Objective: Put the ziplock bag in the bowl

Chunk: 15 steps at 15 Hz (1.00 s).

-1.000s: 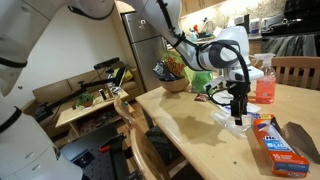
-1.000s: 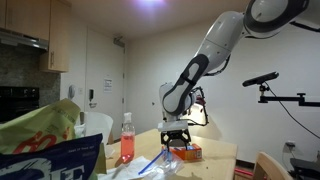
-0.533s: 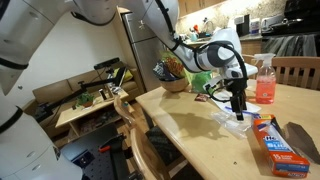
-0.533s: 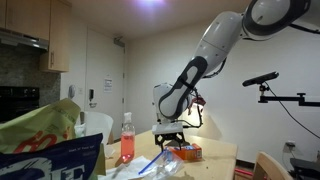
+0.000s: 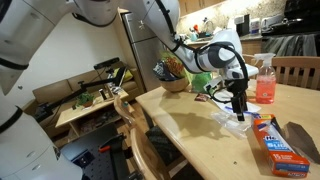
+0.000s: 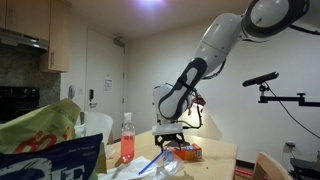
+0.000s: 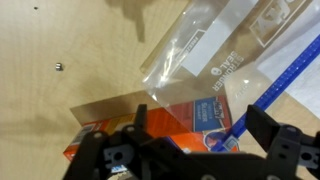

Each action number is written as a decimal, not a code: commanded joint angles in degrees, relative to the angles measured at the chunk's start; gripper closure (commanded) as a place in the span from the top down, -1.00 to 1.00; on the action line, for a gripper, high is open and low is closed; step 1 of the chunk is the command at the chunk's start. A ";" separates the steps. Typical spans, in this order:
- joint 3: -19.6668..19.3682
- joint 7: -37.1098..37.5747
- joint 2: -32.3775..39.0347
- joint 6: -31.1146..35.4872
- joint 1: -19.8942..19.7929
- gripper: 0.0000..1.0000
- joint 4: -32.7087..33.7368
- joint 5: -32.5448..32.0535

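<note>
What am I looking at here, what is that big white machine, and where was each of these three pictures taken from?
The big white machine is a robot arm, and the black claw at its end is its gripper. Two pictures come from cameras standing in the room. The third comes from a camera on the arm's wrist, looking down at the table past the gripper. On the wooden table lie a clear ziplock bag and an orange box. A pink spray bottle and a brown bowl stand farther off. The gripper hangs open over the bag and box and holds nothing.
</note>
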 commanded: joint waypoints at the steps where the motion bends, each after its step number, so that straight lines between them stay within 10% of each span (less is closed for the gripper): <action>1: -0.32 1.43 1.04 1.49 0.26 1.00 0.88 -0.94; 15: -3.96 4.83 6.93 7.62 3.74 1.00 5.05 -1.44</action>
